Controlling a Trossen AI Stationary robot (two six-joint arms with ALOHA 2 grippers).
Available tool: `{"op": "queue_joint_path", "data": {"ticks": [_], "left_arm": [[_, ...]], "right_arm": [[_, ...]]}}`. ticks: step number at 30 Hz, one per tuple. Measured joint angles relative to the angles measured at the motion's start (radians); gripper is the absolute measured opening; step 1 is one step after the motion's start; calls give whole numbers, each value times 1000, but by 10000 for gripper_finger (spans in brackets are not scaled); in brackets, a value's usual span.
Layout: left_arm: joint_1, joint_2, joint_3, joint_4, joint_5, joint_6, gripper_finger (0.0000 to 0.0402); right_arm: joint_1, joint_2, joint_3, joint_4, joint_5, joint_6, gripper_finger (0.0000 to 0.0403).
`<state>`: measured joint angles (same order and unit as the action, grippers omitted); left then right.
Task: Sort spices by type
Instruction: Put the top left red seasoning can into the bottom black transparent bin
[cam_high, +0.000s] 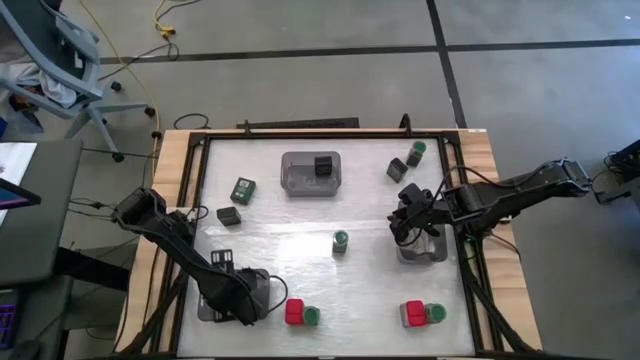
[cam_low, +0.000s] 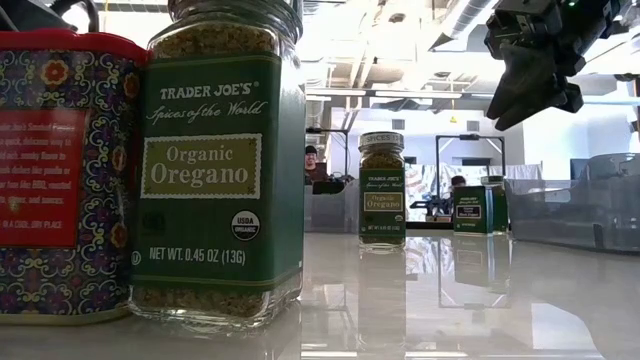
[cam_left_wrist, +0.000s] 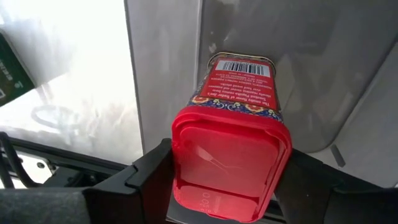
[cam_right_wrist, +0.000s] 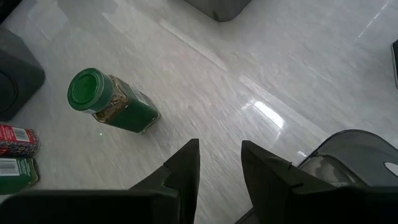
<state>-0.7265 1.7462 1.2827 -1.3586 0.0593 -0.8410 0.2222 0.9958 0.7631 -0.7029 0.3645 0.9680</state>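
2 dark arms, left arm (cam_high: 190, 255) and right arm (cam_high: 510, 195), are built of jointed black segments with black cables alongside. Each ends in 2 blocky matte-black fingers (cam_right_wrist: 180, 171) with angled, faceted tips.

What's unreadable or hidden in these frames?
- High view: left claw and its red tin are lost under the arm over the grey tray.
- Left wrist view: red tin, whether it rests on the tray.
- Low view: oregano jar, lid cut off by the edge.
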Motion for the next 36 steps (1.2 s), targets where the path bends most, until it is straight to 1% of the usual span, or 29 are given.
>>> {"op": "queue_joint_path", "data": {"ticks": [19,32,36], "left_arm": [[0,0,0,-18,1,-10,229],[0,0,0,-27,-21,-9,229],[0,0,0,-40,-33,-10,239]], "right_arm": [[0,0,0,0,0,0,145],[0,0,0,0,0,3,145],[0,0,0,0,0,3,145]]}}
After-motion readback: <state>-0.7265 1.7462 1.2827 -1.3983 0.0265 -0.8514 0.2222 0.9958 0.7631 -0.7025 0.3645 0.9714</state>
